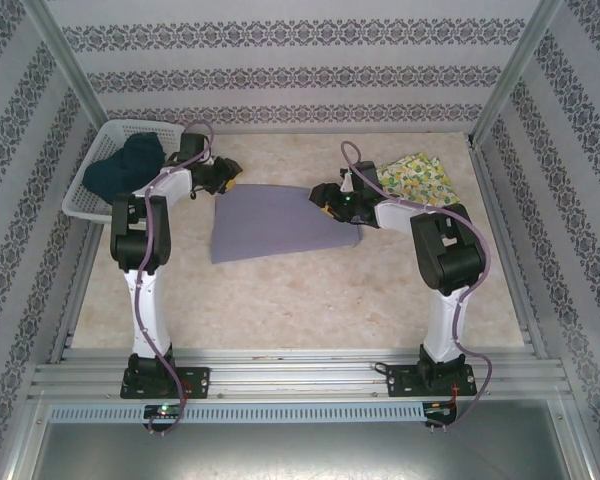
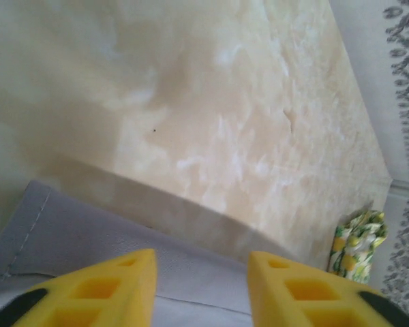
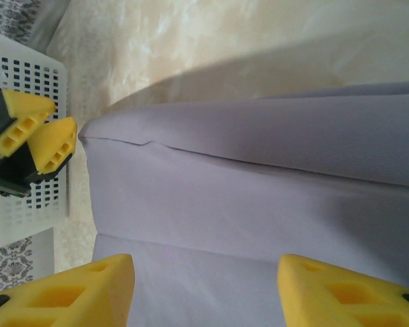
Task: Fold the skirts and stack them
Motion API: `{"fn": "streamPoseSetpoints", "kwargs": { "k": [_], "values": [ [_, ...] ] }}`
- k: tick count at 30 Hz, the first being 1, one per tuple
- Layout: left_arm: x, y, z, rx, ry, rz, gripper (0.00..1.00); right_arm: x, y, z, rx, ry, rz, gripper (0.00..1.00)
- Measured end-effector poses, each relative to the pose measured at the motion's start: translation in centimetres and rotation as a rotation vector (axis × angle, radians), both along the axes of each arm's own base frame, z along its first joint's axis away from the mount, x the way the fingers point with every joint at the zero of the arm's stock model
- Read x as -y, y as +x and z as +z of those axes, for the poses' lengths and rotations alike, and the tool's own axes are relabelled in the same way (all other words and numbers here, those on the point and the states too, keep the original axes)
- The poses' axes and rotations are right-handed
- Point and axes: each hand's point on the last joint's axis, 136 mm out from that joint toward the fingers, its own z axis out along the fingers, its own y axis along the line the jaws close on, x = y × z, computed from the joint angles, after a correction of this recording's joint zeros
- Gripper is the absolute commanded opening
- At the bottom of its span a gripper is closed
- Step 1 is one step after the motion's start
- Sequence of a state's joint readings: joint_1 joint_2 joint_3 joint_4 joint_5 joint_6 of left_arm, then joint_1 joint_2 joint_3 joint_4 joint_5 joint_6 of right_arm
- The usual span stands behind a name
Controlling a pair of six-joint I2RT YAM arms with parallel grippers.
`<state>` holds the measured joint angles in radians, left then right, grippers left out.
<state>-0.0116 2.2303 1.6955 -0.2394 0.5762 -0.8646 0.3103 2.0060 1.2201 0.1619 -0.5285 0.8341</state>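
A plain grey-lavender skirt (image 1: 280, 225) lies folded flat in the middle of the table. My left gripper (image 1: 230, 185) hovers at its far left corner, open, with the cloth (image 2: 88, 231) lying loose below the yellow fingers (image 2: 201, 262). At the far right corner my right gripper (image 1: 323, 197) is open too, its fingers (image 3: 204, 269) spread wide over the grey folds (image 3: 259, 177). From the right wrist the left gripper (image 3: 65, 116) shows across the skirt. A yellow printed skirt (image 1: 417, 178) lies folded at the back right. A dark teal skirt (image 1: 128, 165) is bunched in the basket.
The white lattice basket (image 1: 80, 205) stands at the back left, close behind the left arm. Metal frame posts and patterned walls close in the table on three sides. Bare beige tabletop (image 1: 310, 300) stretches in front of the grey skirt.
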Motion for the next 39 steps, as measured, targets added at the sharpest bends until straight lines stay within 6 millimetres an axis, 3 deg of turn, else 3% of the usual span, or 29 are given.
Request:
{"fn": "streamPoseSetpoints", "kwargs": {
  "k": [4, 8, 11, 14, 18, 22, 25, 31, 35, 39],
  "values": [
    [-1.7, -0.7, 1.0, 0.018, 0.033, 0.028, 0.77, 0.9, 0.2, -0.2, 0.010, -0.040, -0.047, 0.63],
    [-3.3, -3.9, 3.3, 0.031, 0.126, 0.034, 1.00, 4.4, -2.1, -0.4, -0.020, -0.151, -0.134, 0.67],
    [-2.2, -6.8, 5.8, 0.067, 0.153, 0.003, 1.00, 7.7, -3.5, 0.5, -0.031, -0.232, -0.194, 0.72],
    [0.9, -9.7, 6.7, 0.083, 0.155, -0.066, 1.00, 10.6, -4.8, 0.9, -0.038, -0.294, -0.227, 0.80],
    [4.6, -13.1, 4.2, 0.023, 0.140, -0.144, 1.00, 12.6, -6.3, -0.7, -0.107, -0.315, -0.176, 0.83],
    [4.2, -15.4, 0.5, -0.079, 0.158, -0.141, 1.00, 12.0, -7.7, -2.7, -0.178, -0.318, -0.060, 0.78],
    [3.7, -15.7, -0.8, -0.112, 0.174, -0.134, 1.00, 11.3, -7.3, -3.2, -0.190, -0.309, 0.007, 0.71],
    [3.1, -16.2, -2.9, -0.166, 0.224, -0.157, 1.00, 10.0, -4.4, -3.8, -0.190, -0.273, 0.085, 0.52],
    [2.9, -16.5, -3.6, -0.182, 0.247, -0.169, 1.00, 9.0, -3.7, -4.6, -0.210, -0.233, 0.132, 0.32],
    [2.9, -16.6, -3.7, -0.180, 0.251, -0.176, 1.00, 8.5, -3.9, -5.5, -0.242, -0.195, 0.153, 0.05]
  ]
}}
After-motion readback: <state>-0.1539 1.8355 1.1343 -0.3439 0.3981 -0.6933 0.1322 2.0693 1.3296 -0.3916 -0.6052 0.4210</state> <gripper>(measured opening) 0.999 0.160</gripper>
